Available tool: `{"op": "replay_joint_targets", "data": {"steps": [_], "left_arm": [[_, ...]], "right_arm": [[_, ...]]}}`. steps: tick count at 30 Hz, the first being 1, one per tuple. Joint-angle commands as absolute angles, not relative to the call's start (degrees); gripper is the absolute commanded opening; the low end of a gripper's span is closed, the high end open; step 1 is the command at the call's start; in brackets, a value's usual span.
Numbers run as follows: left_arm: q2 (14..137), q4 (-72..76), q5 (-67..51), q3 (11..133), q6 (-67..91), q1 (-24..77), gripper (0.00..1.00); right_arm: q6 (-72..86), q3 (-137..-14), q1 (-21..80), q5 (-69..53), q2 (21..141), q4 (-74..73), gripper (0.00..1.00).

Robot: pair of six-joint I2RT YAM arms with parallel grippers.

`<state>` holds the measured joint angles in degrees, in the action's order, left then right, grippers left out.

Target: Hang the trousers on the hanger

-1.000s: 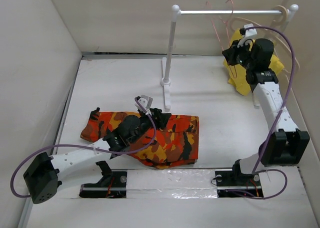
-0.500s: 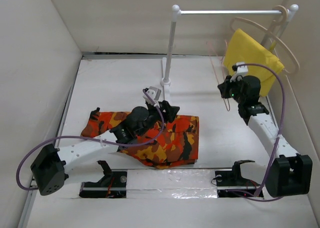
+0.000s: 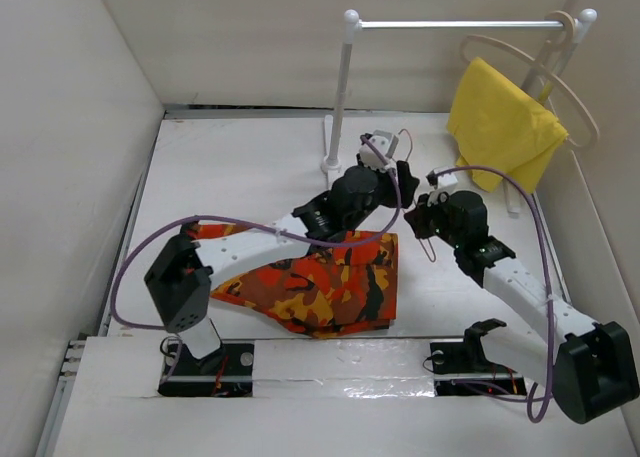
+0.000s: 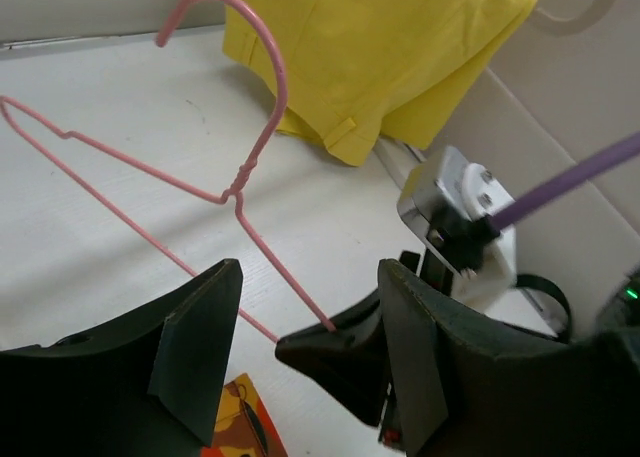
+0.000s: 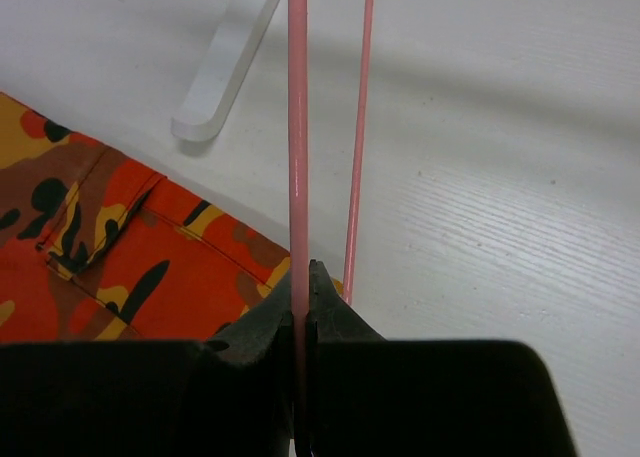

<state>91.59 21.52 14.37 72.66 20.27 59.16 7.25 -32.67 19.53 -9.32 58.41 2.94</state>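
The trousers (image 3: pixel 330 282) lay folded flat near the table's (image 3: pixel 230 167) near edge, left of centre, with nothing threaded through them. The step in hand looked like bringing the hanger to the cloth. The left gripper (image 4: pixel 308 277) hung past the trousers' far edge, its jaws apart and empty, facing the pink wire hanger (image 4: pixel 240 192). Just behind stood the white rack (image 3: pixel 343 87), whose foot crowded that spot. To its right, the right gripper (image 5: pixel 303 282) was clamped on the hanger's wire, holding it above the table's middle. Next, one trouser end probably needed lifting and feeding over the bottom wire, without bending it. A yellow cloth (image 3: pixel 500 122) hung on a wooden hanger (image 3: pixel 575 107) at the far right corner, well apart.
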Motion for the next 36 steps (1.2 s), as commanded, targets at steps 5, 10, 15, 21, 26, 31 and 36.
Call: {"op": "replay_joint_targets", "data": {"steps": [5,10,15,21,26,31,36], "left_arm": [[101.8,14.5,22.2,87.4,17.1,59.5,0.52],[107.8,11.2,29.6,93.9,16.0,59.5,0.46],[107.9,14.9,31.6,92.2,15.7,59.5,0.45],[109.3,17.3,33.1,92.9,14.1,59.5,0.38],[110.6,17.8,32.2,93.6,14.6,59.0,0.11],[104.4,22.3,32.9,85.0,16.3,59.5,0.0],[91.8,32.0,28.6,64.6,24.1,59.5,0.0]], "right_arm": [[8.3,-31.2,20.7,-10.1,53.7,8.0,0.0],[8.3,-30.3,20.7,-10.8,51.3,6.5,0.0],[8.4,-29.2,20.7,-11.0,50.3,6.1,0.0],[8.5,-28.9,22.1,-11.0,51.6,5.8,0.0],[9.5,-27.5,24.3,-9.8,51.5,6.1,0.0],[9.3,-27.0,26.4,-7.2,50.1,3.1,0.34],[11.0,-24.4,27.0,-8.3,43.2,-1.5,0.72]]}}
